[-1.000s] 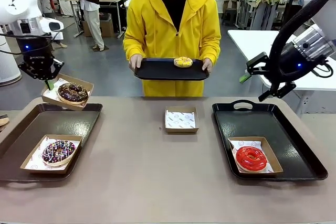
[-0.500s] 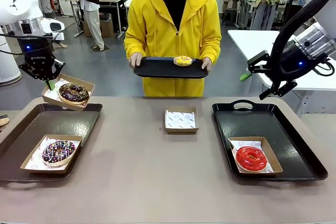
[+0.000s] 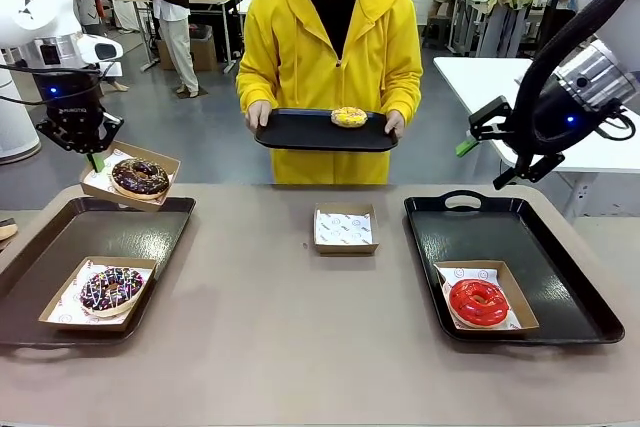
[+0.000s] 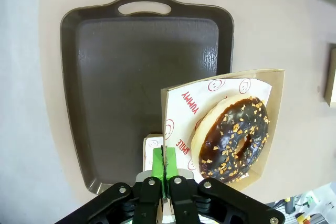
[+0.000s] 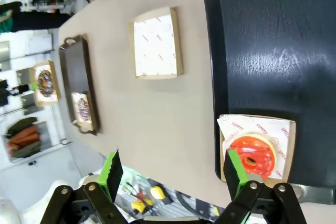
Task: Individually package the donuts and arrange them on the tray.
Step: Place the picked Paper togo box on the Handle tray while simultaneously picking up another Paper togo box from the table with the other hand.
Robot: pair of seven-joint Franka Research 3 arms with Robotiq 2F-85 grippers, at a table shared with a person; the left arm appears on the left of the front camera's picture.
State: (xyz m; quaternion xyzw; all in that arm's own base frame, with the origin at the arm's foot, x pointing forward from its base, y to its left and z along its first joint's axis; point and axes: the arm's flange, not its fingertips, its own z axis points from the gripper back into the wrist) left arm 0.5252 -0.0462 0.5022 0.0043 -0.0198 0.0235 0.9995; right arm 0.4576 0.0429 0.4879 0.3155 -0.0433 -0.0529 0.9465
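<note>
The nut-topped chocolate donut is being held in its cardboard box above the far end of the left tray. The box's edge is being pinched by the left tool, with the jaws drawn narrow on it. The sprinkled chocolate donut is being carried in a second box on that tray's near part. The red donut is being carried, boxed, at the near left of the right tray. The yellow donut is being presented on a black tray gripped by a person beyond the counter. An empty box is being borne at the counter's middle. The right tool is being held wide open in the air, gripping nothing.
</note>
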